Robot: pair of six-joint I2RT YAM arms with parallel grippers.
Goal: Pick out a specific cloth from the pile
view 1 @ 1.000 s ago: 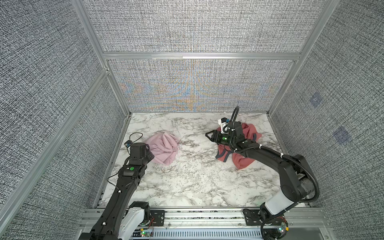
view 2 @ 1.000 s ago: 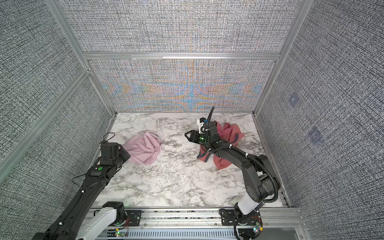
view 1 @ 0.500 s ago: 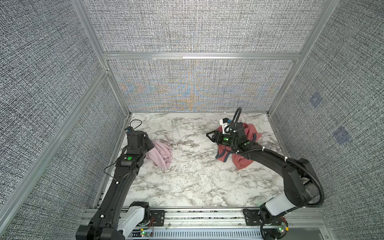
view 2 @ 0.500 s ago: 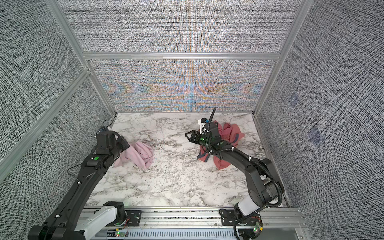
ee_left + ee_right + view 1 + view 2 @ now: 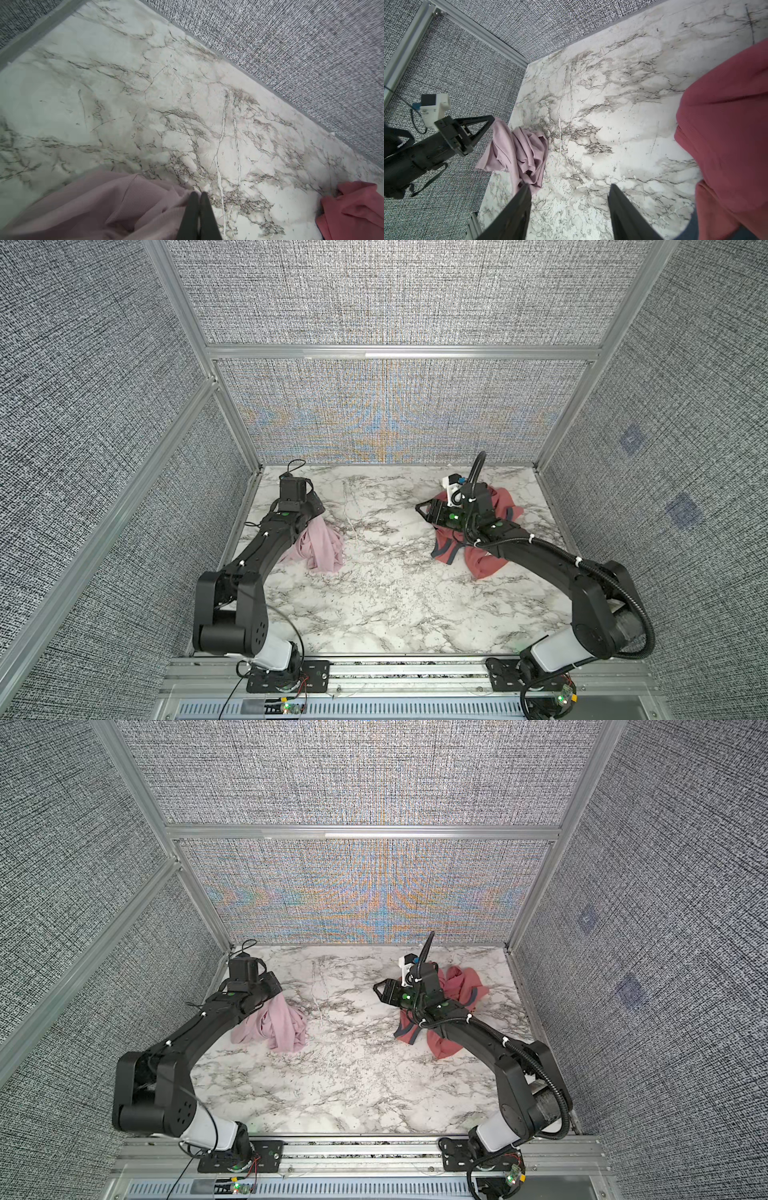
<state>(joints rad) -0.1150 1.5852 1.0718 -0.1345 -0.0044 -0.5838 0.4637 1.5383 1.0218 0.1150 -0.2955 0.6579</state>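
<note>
Pale lilac-pink cloth (image 5: 322,549) pinched at its top end in the left tool (image 5: 198,196), fingers pressed together on the fabric, upper part lifted and the lower folds trailing on the marble counter (image 5: 386,605) near its left edge; same cloth (image 5: 282,1027) visible in both top views and from the right wrist (image 5: 519,151). Coral-red pile (image 5: 482,558) with dark grey-blue bands heaped on the right half of the counter, near the back right corner, well apart from the cloth. Right tool (image 5: 569,199) held just beside the pile's left margin, fingers (image 5: 517,209) spread apart with bare marble between them, gripping nothing. No containers anywhere on the counter. Wide stretch of bare marble between cloth and pile and across the whole front half. Grey woven wall panels (image 5: 395,406) in aluminium framing closing the counter at back, left and right. Cloth close to the left wall, pile close to the right wall and back edge.
</note>
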